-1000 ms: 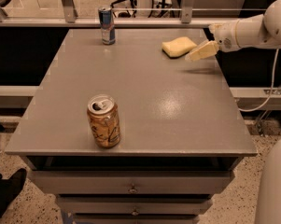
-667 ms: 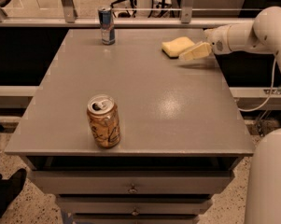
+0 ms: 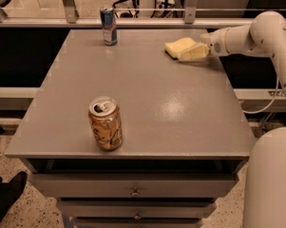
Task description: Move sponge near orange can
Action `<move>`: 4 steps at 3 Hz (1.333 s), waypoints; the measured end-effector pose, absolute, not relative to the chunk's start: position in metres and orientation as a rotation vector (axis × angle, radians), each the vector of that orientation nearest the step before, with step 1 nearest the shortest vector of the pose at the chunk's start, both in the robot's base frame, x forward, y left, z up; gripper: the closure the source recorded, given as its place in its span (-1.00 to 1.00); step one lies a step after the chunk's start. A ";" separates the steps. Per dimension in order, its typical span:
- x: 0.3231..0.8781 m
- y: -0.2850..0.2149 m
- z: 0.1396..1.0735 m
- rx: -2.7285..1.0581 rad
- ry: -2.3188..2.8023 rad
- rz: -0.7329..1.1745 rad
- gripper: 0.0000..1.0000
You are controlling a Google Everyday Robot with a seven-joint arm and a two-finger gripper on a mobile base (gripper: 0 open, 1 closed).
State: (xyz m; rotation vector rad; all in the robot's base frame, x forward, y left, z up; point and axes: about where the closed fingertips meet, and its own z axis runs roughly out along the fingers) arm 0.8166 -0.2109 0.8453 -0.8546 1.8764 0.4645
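The pale yellow sponge (image 3: 176,47) lies at the far right of the grey table (image 3: 147,94). My gripper (image 3: 189,54) reaches in from the right, low over the table, and its tip is right against the sponge's near right side. The squat orange can (image 3: 105,123) stands upright near the table's front edge, left of centre, far from the sponge and the gripper.
A slim blue-and-silver can (image 3: 108,25) stands at the table's far edge, left of the sponge. A metal railing (image 3: 133,20) runs behind the table. Drawers (image 3: 133,191) sit under the front edge. Part of my white arm (image 3: 271,179) is at the lower right.
My arm has moved left, bringing the gripper closer in against the sponge. The sponge and both cans have not moved.
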 end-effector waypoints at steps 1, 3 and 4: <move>0.813 -0.216 0.845 -0.835 1.889 0.468 -0.21; 0.788 -0.212 0.866 -0.851 1.859 0.501 0.87; 0.763 -0.202 0.881 -0.907 1.833 0.549 1.00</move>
